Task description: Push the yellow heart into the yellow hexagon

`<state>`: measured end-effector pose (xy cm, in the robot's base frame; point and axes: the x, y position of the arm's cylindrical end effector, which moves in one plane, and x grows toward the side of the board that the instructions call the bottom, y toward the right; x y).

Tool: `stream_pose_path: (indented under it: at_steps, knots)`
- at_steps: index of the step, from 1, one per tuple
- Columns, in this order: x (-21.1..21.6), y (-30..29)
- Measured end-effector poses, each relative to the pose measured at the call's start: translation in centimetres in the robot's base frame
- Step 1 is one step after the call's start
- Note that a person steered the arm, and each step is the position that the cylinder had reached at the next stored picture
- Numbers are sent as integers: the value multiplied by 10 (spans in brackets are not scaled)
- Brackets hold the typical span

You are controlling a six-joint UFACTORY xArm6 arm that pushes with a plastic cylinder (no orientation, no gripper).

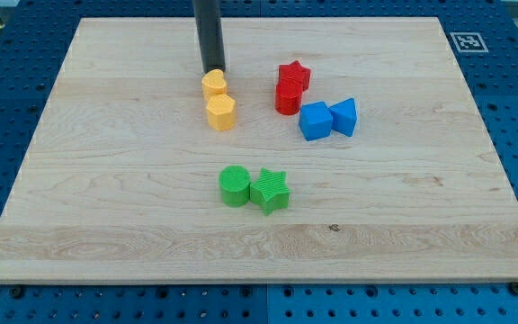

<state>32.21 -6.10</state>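
While the rod comes down from the view's top, every position below is given relative to the yellow hexagon.

Landmark: yellow hexagon (221, 112), on the wooden board (106, 198), a little toward the view's top-left of the board's middle.
Task block: yellow heart (214, 84), directly on the top side of the hexagon, touching it or all but touching; I cannot tell if a seam of board shows between them.
Tip: my tip (214, 70) sits above the hexagon on the far side of the heart, right at the heart's top edge; contact looks likely but I cannot confirm it.
Claw: the arm carries no claw, only the straight dark rod, so apart or together does not apply.
Red pair: red star (294, 75) and a second red block (287, 97), shape unclear, to the hexagon's right, touching each other.
Blue pair: blue cube (314, 121) and another blue block (344, 117), farther right, side by side.
Green pair: green cylinder (234, 185) and green star (270, 190), toward the view's bottom from the hexagon, well apart from it, touching each other.
Marker: a black-and-white tag (468, 40) at the far top-right corner.
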Motion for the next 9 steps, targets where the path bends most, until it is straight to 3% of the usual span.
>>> stream_pose_path:
  at_steps: [6, 9]
  knots:
    - [25, 29]
    - [60, 64]
